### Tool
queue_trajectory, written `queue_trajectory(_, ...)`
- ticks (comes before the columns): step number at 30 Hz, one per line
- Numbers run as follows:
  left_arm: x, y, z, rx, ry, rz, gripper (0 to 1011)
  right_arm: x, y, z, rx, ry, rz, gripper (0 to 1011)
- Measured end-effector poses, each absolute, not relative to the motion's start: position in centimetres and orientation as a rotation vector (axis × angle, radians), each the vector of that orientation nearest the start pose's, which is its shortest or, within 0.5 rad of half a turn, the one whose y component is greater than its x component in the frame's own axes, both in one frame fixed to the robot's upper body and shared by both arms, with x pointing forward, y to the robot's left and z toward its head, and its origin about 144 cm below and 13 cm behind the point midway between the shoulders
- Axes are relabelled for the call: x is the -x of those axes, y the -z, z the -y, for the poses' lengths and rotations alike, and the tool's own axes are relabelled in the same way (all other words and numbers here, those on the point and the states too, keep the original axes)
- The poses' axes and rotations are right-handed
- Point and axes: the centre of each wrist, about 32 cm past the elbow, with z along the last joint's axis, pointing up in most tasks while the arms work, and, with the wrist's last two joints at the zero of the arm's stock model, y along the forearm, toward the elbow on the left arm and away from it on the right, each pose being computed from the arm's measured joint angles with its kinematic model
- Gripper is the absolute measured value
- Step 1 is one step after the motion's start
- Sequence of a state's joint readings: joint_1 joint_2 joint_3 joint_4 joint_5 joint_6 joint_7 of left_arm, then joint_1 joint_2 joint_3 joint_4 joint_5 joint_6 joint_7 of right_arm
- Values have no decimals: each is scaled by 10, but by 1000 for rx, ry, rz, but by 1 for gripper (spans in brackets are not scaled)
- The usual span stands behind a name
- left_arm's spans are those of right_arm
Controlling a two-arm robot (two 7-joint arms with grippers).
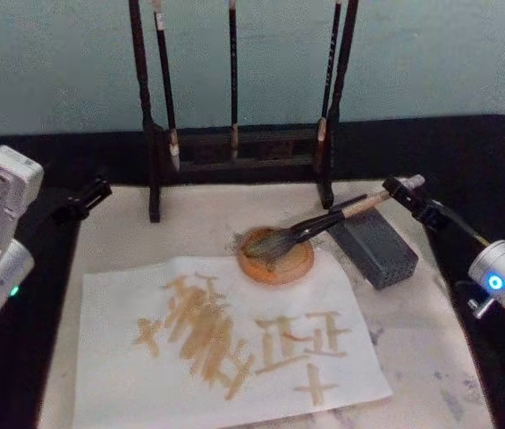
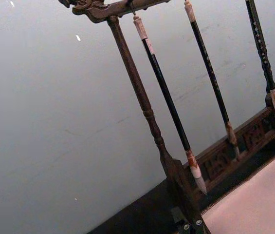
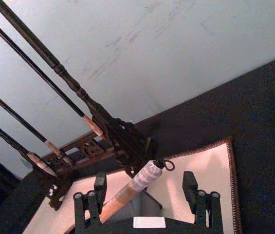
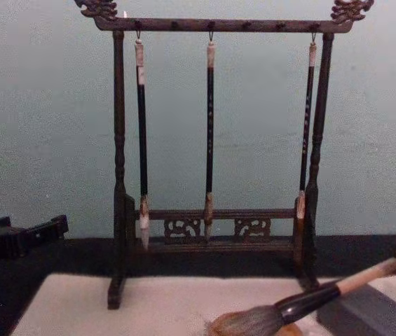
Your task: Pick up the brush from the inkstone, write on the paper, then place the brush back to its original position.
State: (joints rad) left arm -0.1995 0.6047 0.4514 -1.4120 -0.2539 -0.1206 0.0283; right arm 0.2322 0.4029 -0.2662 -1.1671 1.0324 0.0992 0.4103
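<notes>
- Two fingers [image 3: 190,183] of my right gripper [image 3: 144,179] are standing apart, either side of the handle end of the brush [image 3: 127,192], not clamping it.
- It is lying tilted, with its bristles resting on the inkstone [image 1: 298,268] and its handle leaning across a grey block [image 1: 379,248], just beside the paper [image 1: 118,357], which is carrying tan strokes.
- I am judging it light, with a stiff handle, soft and probably wet bristles, and a slippery glossy black section.
- I am favouring a hold on the pale handle, near its upper end.
- My left gripper [image 1: 87,197] is sitting idle, well apart.
</notes>
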Motion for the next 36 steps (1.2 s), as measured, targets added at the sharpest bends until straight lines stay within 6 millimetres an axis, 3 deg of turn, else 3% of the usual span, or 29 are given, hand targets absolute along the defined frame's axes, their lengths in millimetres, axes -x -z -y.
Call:
queue_trajectory(25, -489, -1140, -310, -304, -1248, 285, 1002, -518, -1094, 316, -289, 1056, -633, 997)
queue_trajectory(32, -489, -1140, -310, -304, -1248, 285, 1002, -517, -1094, 316, -289, 1057, -633, 857)
queue_trajectory(36, -489, -1140, -310, -304, -1248, 285, 1002, -517, -1094, 316, -289, 1058, -634, 728)
